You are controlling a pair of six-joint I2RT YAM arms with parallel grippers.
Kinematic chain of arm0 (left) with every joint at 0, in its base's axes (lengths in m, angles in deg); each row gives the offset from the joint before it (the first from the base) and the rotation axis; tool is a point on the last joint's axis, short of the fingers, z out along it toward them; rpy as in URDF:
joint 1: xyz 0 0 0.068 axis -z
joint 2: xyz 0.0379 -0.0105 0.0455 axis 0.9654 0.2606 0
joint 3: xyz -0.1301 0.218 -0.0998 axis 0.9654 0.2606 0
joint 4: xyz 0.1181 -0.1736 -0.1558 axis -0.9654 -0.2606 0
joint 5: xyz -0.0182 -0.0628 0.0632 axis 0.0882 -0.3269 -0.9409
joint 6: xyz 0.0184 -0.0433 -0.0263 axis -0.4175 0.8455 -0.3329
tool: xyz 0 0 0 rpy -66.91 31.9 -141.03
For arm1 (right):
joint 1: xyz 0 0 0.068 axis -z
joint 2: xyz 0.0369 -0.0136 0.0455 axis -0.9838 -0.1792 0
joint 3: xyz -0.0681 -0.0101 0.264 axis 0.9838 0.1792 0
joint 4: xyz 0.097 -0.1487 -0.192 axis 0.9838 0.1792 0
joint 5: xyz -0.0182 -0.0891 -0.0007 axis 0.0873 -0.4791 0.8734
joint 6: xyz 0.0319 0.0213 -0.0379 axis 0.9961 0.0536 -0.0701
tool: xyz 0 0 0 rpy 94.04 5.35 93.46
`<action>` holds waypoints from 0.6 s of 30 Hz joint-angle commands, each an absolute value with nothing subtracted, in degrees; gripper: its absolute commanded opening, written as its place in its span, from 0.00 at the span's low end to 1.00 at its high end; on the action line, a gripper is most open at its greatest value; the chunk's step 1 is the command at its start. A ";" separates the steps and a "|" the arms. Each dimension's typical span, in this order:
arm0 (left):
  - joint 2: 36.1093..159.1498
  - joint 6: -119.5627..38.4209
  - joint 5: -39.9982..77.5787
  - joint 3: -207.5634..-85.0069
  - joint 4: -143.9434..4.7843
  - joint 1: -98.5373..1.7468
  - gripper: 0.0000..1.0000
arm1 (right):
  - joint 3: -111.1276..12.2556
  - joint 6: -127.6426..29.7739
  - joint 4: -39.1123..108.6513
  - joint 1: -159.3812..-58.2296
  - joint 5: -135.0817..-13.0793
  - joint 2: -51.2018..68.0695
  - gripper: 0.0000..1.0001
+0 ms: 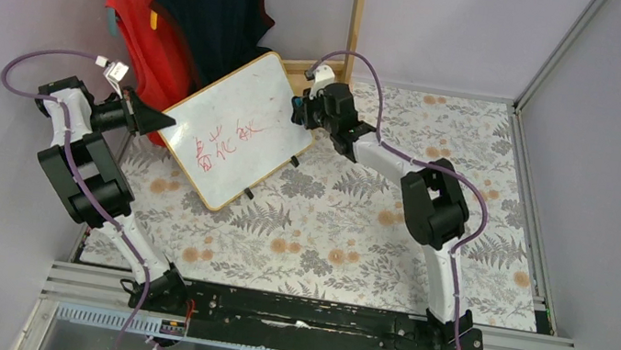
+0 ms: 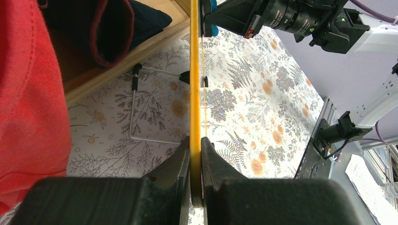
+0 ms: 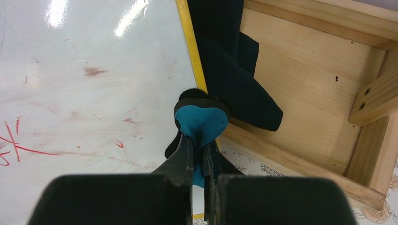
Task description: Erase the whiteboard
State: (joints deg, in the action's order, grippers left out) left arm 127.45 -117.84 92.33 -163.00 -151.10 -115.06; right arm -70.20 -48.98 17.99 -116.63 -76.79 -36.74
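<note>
At opposite edges of the board (image 1: 243,105), left gripper (image 2: 195,143) pinches it, right gripper (image 3: 199,146) clamps the eraser (image 3: 202,122): wiping step; next we sweep across the red writing (image 1: 229,138).

Red handwritten characters (image 1: 228,140) on whiteboard (image 1: 249,96), too small to read

Red top (image 1: 131,27) and navy top (image 1: 220,8) hang from a wooden rack (image 1: 358,15) at the floral worktop's (image 1: 494,165) far left corner; the navy hem drapes onto the rack's base.

Blue eraser (image 3: 201,123) in right hand (image 3: 199,157)
</note>
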 commanded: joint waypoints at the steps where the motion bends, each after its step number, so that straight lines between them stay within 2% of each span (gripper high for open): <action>1: 127.25 -120.25 87.85 -161.96 -149.43 -114.35 0.00 | -68.81 -47.61 17.70 -121.42 -75.88 -35.96 0.00; 11: 126.98 -120.22 87.73 -161.88 -149.38 -114.21 0.00 | -70.13 -46.89 17.26 -129.70 -76.26 -35.72 0.00; 18: 126.75 -120.19 87.36 -161.66 -149.39 -114.23 0.00 | -70.48 -47.66 18.12 -129.57 -78.09 -35.66 0.00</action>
State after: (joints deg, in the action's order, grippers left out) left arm 127.45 -117.49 91.96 -163.00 -151.01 -115.17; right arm -69.57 -48.53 17.55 -128.19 -81.03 -36.11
